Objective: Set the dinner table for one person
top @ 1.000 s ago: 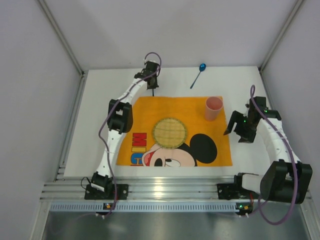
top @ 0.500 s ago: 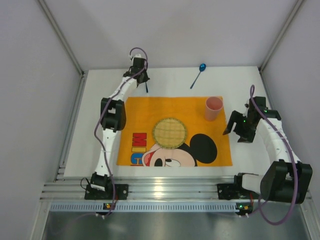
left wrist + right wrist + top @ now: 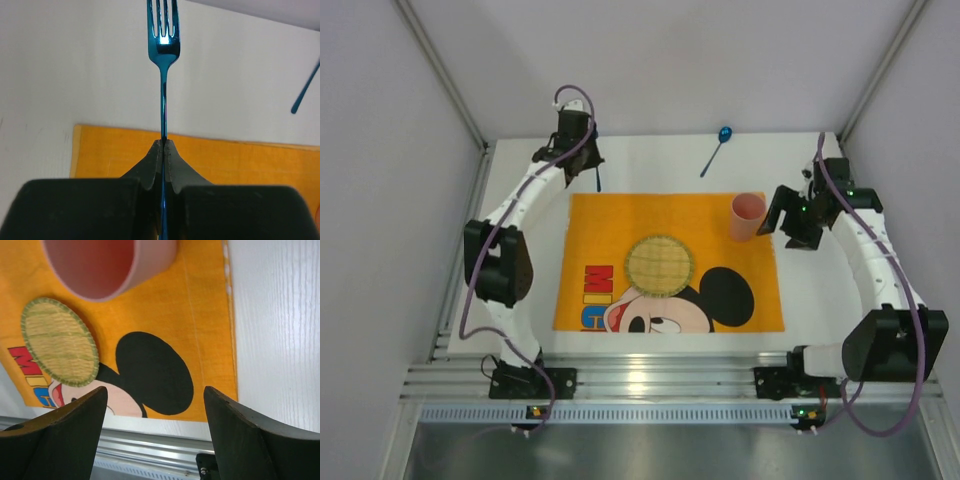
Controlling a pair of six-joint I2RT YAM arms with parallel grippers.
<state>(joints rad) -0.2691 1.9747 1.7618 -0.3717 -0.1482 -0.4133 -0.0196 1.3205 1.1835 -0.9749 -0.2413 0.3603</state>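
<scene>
now, dinner table point(image 3: 650, 165) beneath left gripper point(image 3: 164, 146), tight on a blue fork point(image 3: 163, 45); right gripper point(image 3: 155, 389) agape

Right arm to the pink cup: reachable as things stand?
Probably yes. The right tool stands open just right of the pink cup, which is upright on the placemat, with nothing between them.

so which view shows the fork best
The left wrist view: the blue fork runs up the middle of the frame, tines clear, handle clamped in the shut left gripper. The top external view shows the fork only as a thin dark sliver beside that gripper. The right wrist view does not show it.
</scene>
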